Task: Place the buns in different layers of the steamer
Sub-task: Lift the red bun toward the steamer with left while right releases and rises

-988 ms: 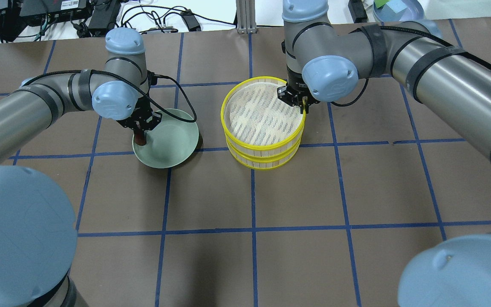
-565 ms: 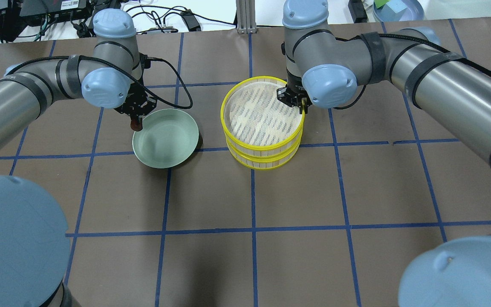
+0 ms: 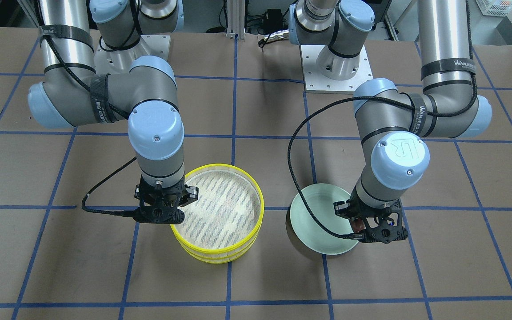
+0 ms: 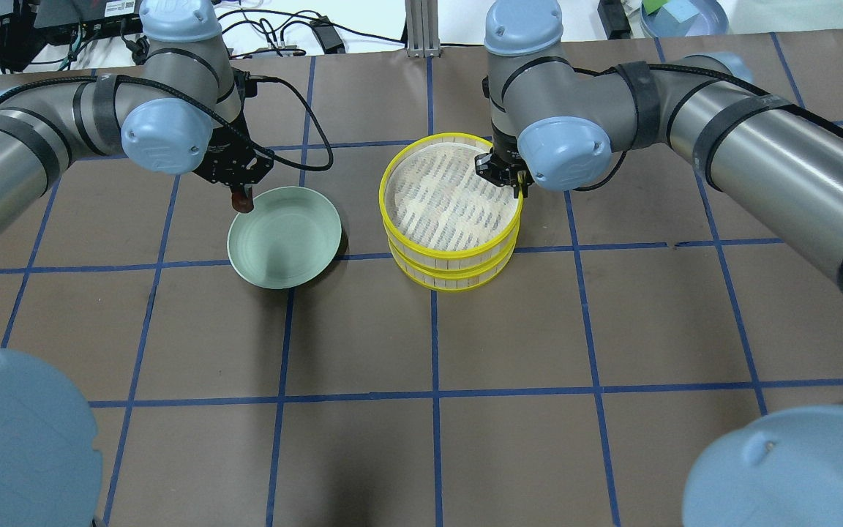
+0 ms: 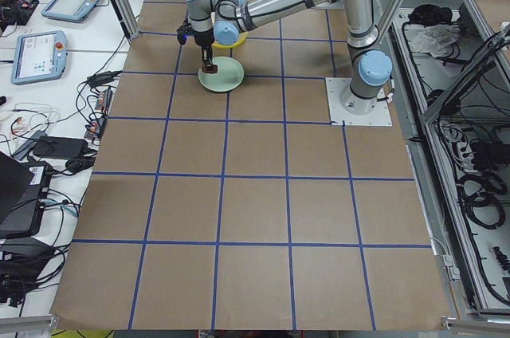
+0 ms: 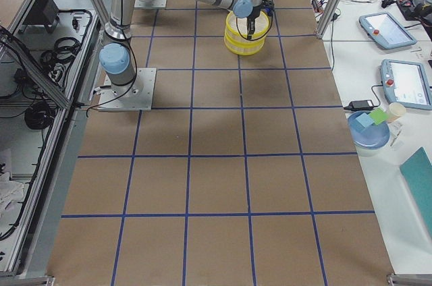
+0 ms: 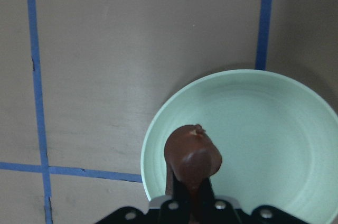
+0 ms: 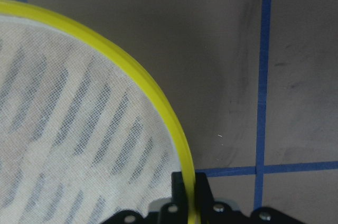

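Overhead: left claw (image 4: 242,196) clamped on brown bun (image 4: 244,206) above far rim of plate (image 4: 284,284); right claw (image 4: 507,179) pinching top rim of steamer (image 4: 386,208), well inside table (image 4: 538,329) edges, wide room around. Left wrist: bun over plate edge. Right wrist: yellow rim between fingers (image 8: 179,188).

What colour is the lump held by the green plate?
The bun is dark reddish-brown; clearest in the left wrist view.

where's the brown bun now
In the overhead view the brown bun is gripped in the left claw over the far-left rim of the green plate, left of the steamer.
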`<state>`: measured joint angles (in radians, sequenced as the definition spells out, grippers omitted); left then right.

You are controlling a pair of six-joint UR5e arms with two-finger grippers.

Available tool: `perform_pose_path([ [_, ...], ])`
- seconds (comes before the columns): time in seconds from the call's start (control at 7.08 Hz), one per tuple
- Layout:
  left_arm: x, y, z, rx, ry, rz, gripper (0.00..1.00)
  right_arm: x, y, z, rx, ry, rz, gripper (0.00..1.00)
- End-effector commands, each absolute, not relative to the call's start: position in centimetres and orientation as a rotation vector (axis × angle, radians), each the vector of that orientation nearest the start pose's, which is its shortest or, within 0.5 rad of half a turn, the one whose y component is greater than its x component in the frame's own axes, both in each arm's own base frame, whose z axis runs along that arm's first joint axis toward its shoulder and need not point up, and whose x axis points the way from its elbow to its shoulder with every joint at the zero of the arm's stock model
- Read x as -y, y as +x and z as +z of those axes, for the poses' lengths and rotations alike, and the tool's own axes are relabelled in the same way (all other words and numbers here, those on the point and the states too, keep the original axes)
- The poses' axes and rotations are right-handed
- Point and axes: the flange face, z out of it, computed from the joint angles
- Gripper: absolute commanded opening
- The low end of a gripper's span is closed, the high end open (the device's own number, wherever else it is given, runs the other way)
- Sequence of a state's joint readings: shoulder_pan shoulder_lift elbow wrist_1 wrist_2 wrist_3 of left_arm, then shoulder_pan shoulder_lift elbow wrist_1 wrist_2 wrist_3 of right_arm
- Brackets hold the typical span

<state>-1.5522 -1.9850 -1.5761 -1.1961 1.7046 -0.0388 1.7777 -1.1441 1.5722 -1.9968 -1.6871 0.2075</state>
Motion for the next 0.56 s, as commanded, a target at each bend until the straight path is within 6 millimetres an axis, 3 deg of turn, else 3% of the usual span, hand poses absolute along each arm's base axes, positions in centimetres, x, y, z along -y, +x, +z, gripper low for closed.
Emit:
perform_pose_path([
  [0.0, 61.9, -11.8, 31.3, -3.059, -0.119, 0.020, 0.00, 59.2, 24.9, 28.6, -3.257, 0.004, -0.019, 0.00],
  [0.42, 60.4, -12.3, 34.0, -3.061, -0.111, 0.029, 0.00, 59.1, 24.7, 28.6, -3.269, -0.007, -0.010, 0.01],
])
